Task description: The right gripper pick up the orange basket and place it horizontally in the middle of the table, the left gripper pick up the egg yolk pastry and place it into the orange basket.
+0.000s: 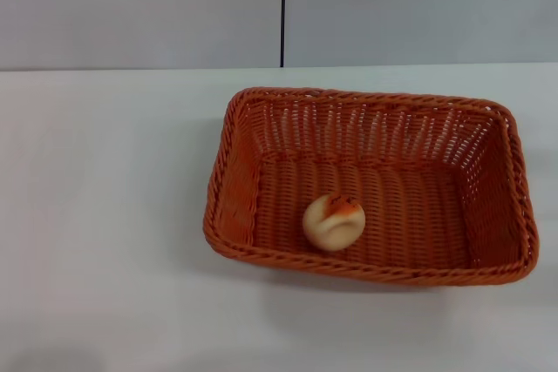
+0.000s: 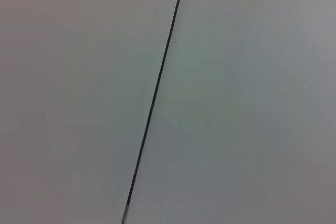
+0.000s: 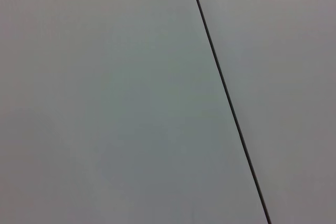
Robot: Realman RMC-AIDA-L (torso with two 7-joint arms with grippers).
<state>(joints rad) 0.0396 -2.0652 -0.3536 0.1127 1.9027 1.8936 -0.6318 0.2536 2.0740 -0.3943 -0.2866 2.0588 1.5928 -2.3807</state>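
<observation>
The orange basket (image 1: 366, 182) lies lengthwise on the white table (image 1: 105, 215), a little right of the middle in the head view. Inside it, near its front-left part, rests the egg yolk pastry (image 1: 334, 221), cream-coloured with an orange-red top. Neither gripper shows in any view. Both wrist views show only a plain grey wall crossed by a thin dark seam.
A grey wall (image 1: 139, 6) with a vertical dark seam (image 1: 283, 6) stands behind the table's far edge. The basket's right rim reaches close to the right border of the head view. White tabletop stretches to the basket's left and front.
</observation>
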